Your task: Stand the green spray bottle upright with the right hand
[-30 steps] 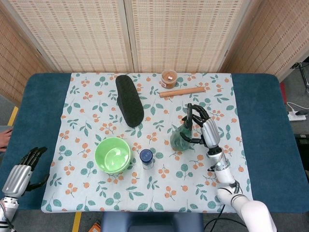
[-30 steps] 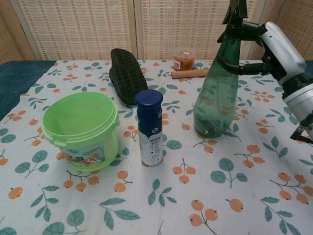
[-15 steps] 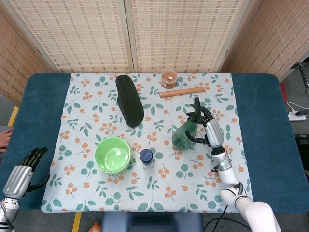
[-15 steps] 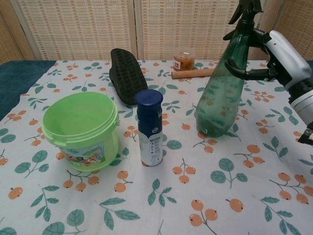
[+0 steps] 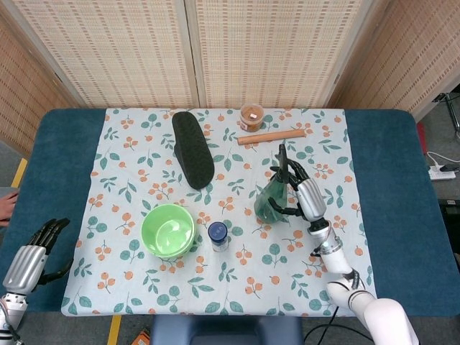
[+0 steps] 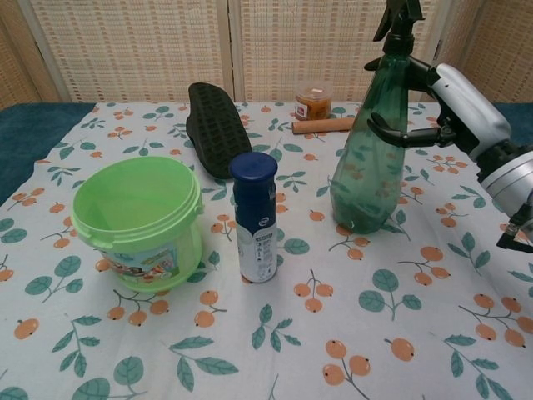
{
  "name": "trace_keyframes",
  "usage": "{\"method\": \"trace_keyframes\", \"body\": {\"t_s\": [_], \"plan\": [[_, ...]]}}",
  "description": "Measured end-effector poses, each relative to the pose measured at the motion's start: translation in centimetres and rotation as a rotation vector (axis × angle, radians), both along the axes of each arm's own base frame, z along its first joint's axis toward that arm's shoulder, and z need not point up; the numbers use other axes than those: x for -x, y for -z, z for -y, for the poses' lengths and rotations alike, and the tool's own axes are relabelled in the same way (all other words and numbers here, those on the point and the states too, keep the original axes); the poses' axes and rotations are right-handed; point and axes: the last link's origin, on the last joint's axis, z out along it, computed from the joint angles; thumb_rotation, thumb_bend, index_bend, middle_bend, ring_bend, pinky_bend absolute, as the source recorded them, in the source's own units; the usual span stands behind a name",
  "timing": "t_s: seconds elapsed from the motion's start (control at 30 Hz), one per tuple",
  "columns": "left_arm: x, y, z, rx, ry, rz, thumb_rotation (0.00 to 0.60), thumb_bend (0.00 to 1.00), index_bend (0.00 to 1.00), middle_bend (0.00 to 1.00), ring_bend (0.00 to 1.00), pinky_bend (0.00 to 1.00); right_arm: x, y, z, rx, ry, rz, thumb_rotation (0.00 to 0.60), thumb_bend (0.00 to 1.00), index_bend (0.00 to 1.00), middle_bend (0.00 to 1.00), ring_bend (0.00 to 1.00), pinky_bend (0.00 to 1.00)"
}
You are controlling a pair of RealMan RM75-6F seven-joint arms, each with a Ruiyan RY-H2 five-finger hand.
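Note:
The green spray bottle [image 6: 371, 162] stands nearly upright on the floral cloth, right of centre, its base on the cloth and its black trigger head at the top. My right hand [image 6: 456, 107] holds it from the right, with fingers [image 6: 398, 135] wrapped around the upper body. The head view shows the same bottle [image 5: 269, 203] with the right hand [image 5: 307, 195] beside it. My left hand [image 5: 31, 253] hangs off the table's front left corner, fingers apart, holding nothing.
A light green bucket [image 6: 137, 221] and a blue-capped white bottle [image 6: 256, 217] stand to the left of the spray bottle. A black shoe sole [image 6: 212, 125], an orange-lidded jar [image 6: 313, 100] and a wooden stick [image 6: 323, 126] lie farther back.
The spray bottle leaned right half a second ago and now stands straighter. My right hand has shifted a little left with it. The left hand has not moved.

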Motion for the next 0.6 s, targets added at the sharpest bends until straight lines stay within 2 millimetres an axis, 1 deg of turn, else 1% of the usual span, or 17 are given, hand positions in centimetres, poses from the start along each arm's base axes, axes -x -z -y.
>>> {"method": "trace_keyframes", "body": {"t_s": [0.1,0.37,0.6], "plan": [[-0.1,0.0,0.0,0.001,0.002,0.000,0.600,0.33,0.08,0.07,0.00,0.15,0.1,0.0,-0.1,-0.009,-0.003,-0.011,0.600,0.00,0.14,0.32,0.04,0.08],[-0.1,0.0,0.0,0.003,0.002,-0.001,0.600,0.33,0.08,0.07,0.00,0.15,0.1,-0.1,-0.4,-0.011,-0.010,-0.032,0.600,0.00,0.09,0.29,0.01,0.07],[-0.2,0.1,0.1,0.006,0.007,0.001,0.600,0.33,0.08,0.07,0.00,0.15,0.6,-0.3,-1.0,-0.008,-0.003,-0.064,0.600,0.00,0.05,0.28,0.00,0.06]]}}
